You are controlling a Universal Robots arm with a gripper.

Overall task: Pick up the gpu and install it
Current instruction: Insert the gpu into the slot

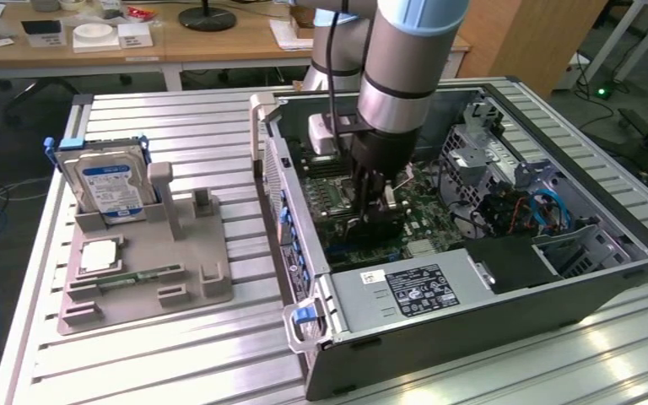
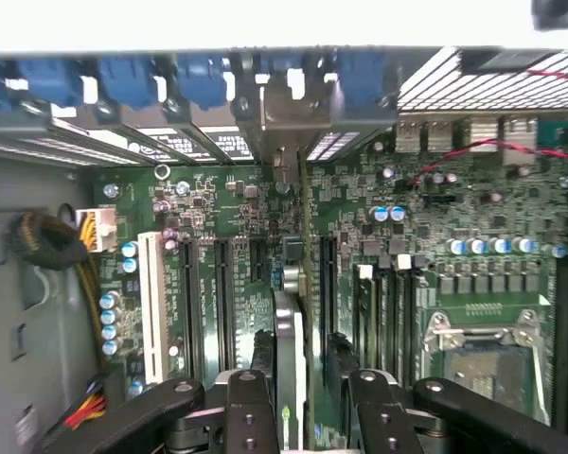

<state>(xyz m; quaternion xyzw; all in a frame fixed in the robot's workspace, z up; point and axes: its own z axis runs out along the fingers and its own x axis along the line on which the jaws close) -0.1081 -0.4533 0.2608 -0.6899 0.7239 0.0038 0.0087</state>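
My gripper reaches down inside the open computer case, over the green motherboard. It is part open around the gpu, a thin dark card standing upright at the board. In the wrist view the gpu shows edge-on between my two black fingers. It runs in line with the long black expansion slots, its far end towards the case's rear slot openings. I cannot tell whether its lower edge touches a slot.
A grey parts holder on the exterior view's left carries a blue-labelled hard drive, a square chip and a narrow memory stick. A power supply, cables and the case walls hem in the gripper. The processor socket lies beside the slots.
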